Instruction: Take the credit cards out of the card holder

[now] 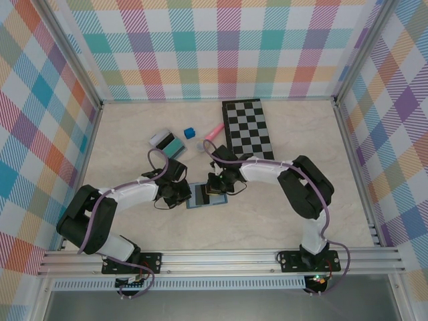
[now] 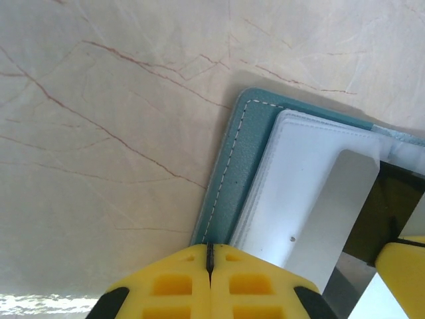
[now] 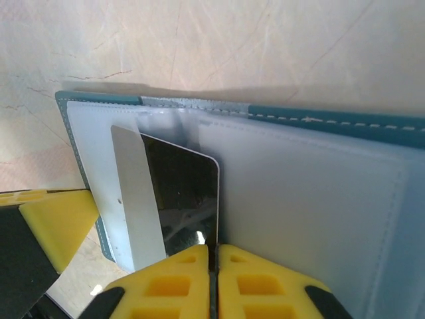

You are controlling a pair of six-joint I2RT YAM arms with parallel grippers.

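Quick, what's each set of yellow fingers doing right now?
Left gripper: closed, at the edge of the slate-blue folding card holder.
Right gripper: closed on the dark glossy credit card.

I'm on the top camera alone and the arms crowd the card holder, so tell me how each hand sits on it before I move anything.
Observer: The left hand is shut, its tips at the card holder's teal outer border, beside the clear sleeves.
Operator: Now the right one.
Observer: The right hand is shut too, its tips meeting at the near corner of a dark card.
Operator: Say whether that card is out.
Observer: No. It lies on the open holder, one side inside a clear sleeve.
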